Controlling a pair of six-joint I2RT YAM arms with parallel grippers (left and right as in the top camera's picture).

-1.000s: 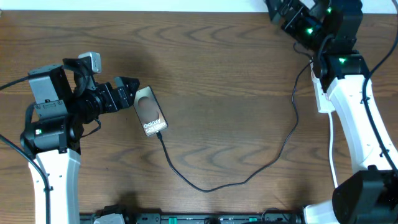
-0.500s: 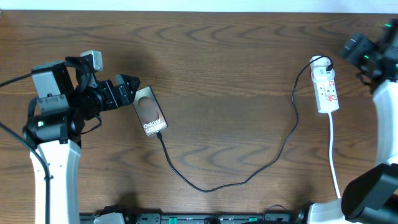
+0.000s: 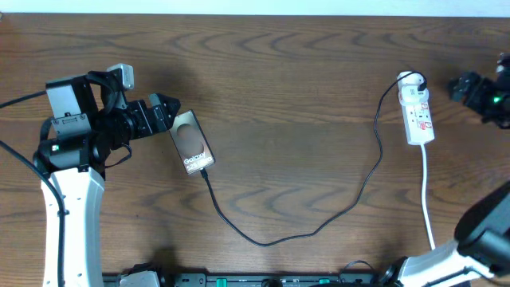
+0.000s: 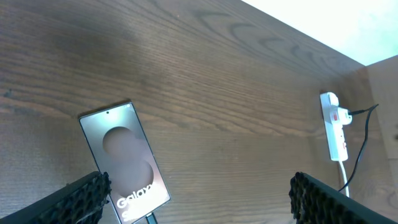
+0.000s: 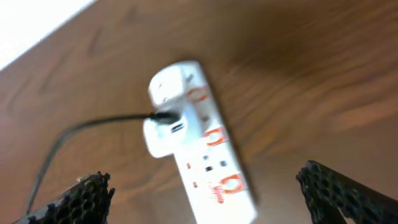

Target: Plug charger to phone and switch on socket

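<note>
- left gripper (image 3: pixel 165 114): fingers spread wide with nothing between them. It sits just beside the phone (image 3: pixel 192 142), at the end away from the lettering.
- in the left wrist view the left gripper (image 4: pixel 199 186) shows both black fingers (image 4: pixel 87 198) out at the bottom corners. The phone (image 4: pixel 124 158) lies flat just ahead of them, nearer the left finger.
- the phone is face up on the wooden table (image 3: pixel 279 72), a bit tilted, with a brownish oval mark in the middle and white "Galaxy" text near its lower end.
- the charger cable (image 3: pixel 319 227) goes into the phone's lower end. It dips away in a big loose loop, then climbs to the power strip (image 3: pixel 417 115), well away from the phone on the other side of the table.
- right gripper (image 3: pixel 464 86): also wide open and holding nothing. It's just past the power strip, on the side facing away from the phone.
- right wrist view: the right gripper (image 5: pixel 208 190) has its fingers (image 5: pixel 339 193) at the frame corners, with the power strip (image 5: pixel 205 155) below it. A black cable (image 5: pixel 81 134) is plugged in near the strip's rounded end.
- that shot is pretty blurry. I can see red marks on the strip, but honestly can't tell whether a switch is on or off.
- the strip's white cord (image 3: pixel 426 199) runs from the end farthest from the plug toward the table's near edge.
</note>
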